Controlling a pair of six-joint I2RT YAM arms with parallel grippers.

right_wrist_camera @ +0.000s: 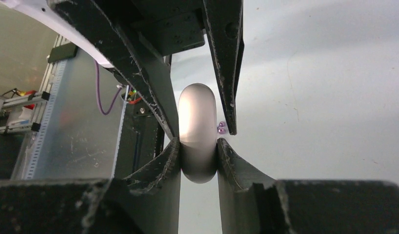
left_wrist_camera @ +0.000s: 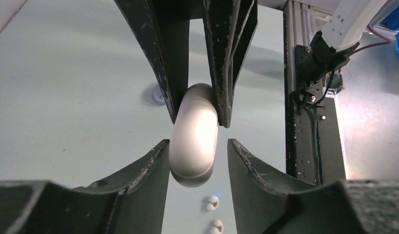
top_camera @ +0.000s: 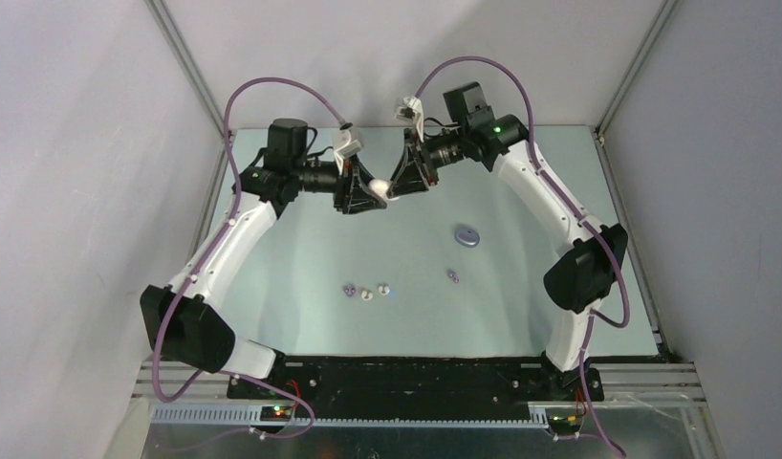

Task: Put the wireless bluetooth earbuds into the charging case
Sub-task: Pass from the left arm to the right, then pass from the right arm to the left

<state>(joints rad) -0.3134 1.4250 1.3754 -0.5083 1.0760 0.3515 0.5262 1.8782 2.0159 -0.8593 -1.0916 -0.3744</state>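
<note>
A white charging case hangs closed in mid-air at the back of the table, between both grippers. My right gripper is shut on one end of it. My left gripper is open around the other end; one finger lies against the case and the other stands clear of it. Two white earbuds and two purple earbuds lie loose on the table. The white earbuds show in the left wrist view. One purple earbud shows in the right wrist view.
A closed purple charging case lies on the table right of centre, half hidden behind a finger in the left wrist view. Grey walls enclose the table on the left, back and right. The black base rail runs along the near edge.
</note>
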